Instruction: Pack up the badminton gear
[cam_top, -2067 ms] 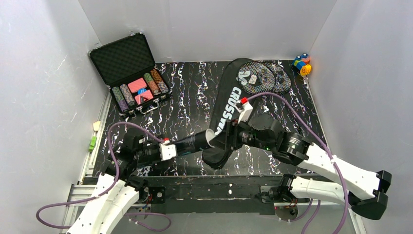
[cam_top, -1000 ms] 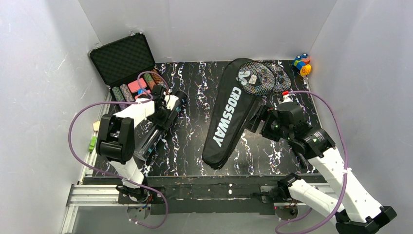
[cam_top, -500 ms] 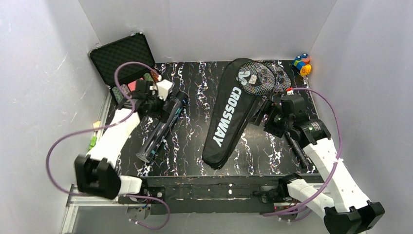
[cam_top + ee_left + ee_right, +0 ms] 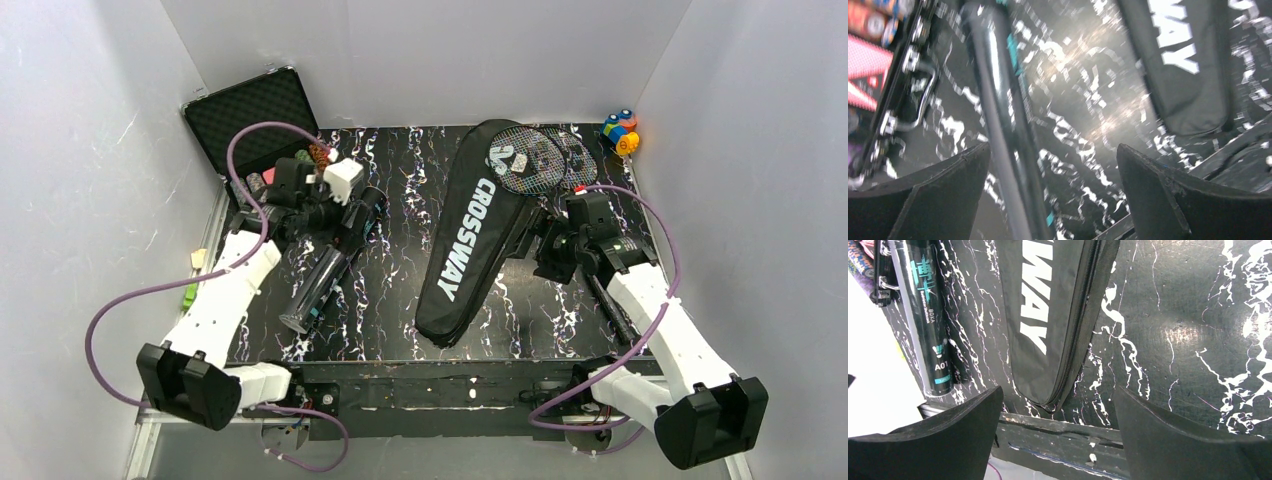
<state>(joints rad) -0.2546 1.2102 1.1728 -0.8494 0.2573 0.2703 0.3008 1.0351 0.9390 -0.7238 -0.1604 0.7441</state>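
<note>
A black marbled table (image 4: 400,300), walled in white. From above, the tube (image 4: 325,270) lies slantwise at left, its far end under the left claw (image 4: 348,222), which is spread wide and empty. The bag (image 4: 470,240) runs lengthwise mid-table with rackets (image 4: 535,160) poking out the far end. The right claw (image 4: 547,258) sits just beside the bag's right edge, also wide and empty. Left wrist: the blurred tube (image 4: 998,100) runs lengthwise between the fingers, nearer the left one. Right wrist: the bag (image 4: 1048,315) lies ahead, with bare table to its right.

Bag (image 4: 468,250): matt black cloth. Tube (image 4: 924,315): glossy dark plastic. Table (image 4: 1173,305): smooth, glossy, black-white marbled top.
</note>
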